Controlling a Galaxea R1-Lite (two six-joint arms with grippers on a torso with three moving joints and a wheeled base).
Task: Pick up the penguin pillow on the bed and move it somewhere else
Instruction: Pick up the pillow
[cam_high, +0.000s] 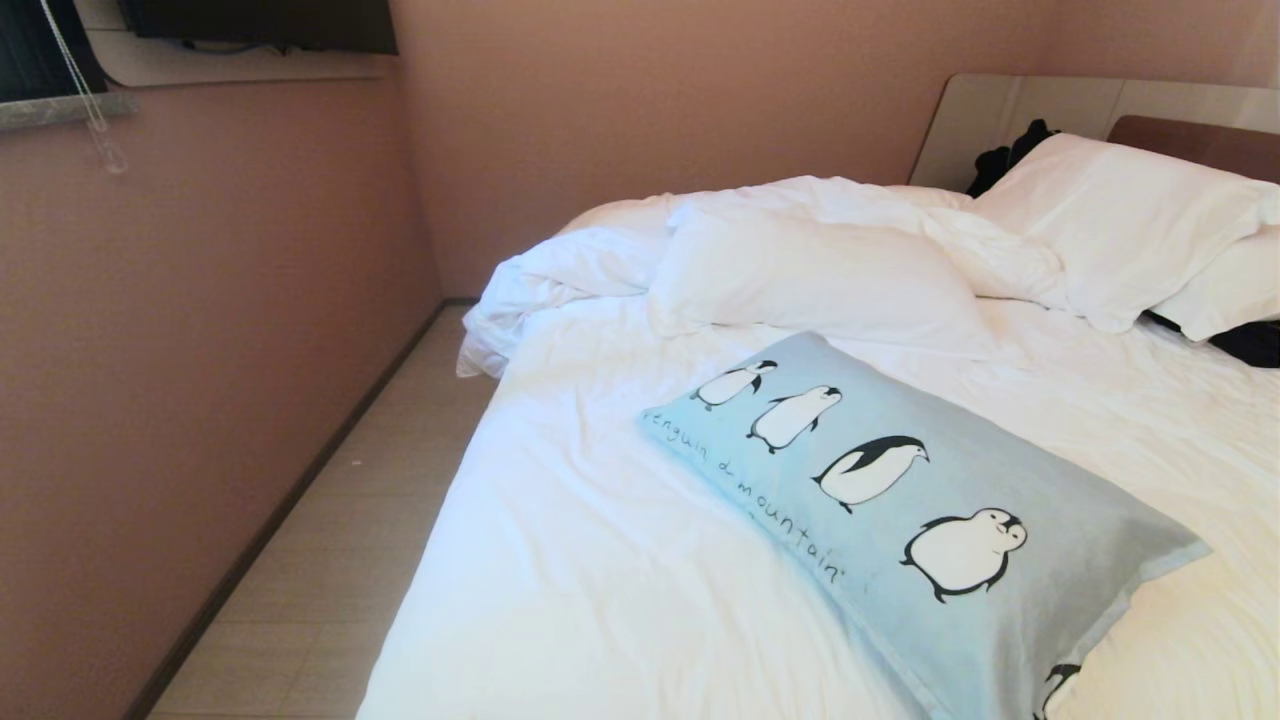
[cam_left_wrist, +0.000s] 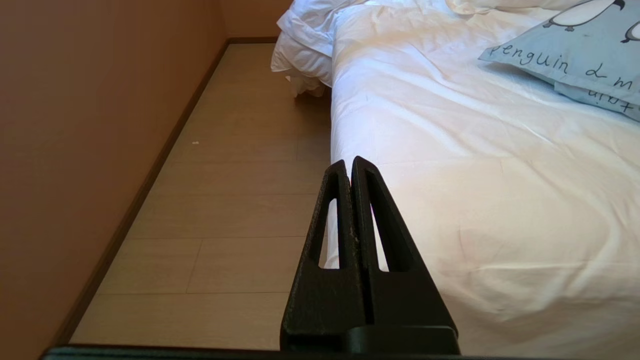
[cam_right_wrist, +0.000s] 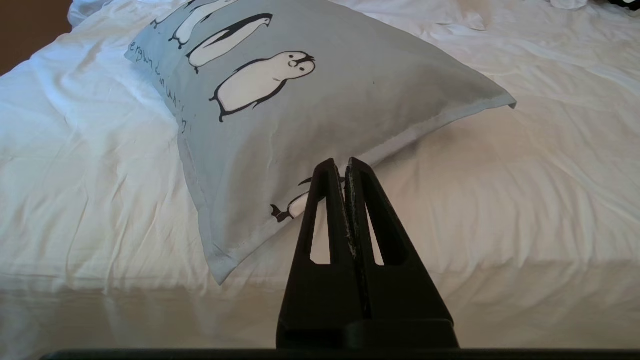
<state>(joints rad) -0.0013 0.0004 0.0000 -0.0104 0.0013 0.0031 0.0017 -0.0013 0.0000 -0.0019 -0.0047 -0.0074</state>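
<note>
Nothing done yet: penguin pillow untouched, lying flat on the bed near its foot, angled across the white duvet, below a plain white pillow. All left to do: reach, grasp, lift, carry elsewhere. Right gripper pressed shut, empty, held short of the pillow's near corner at the mattress edge. Left gripper likewise shut and empty, aimed along the bed's side over the wooden floor, well apart from the pillow. Neither arm visible from the head.
</note>
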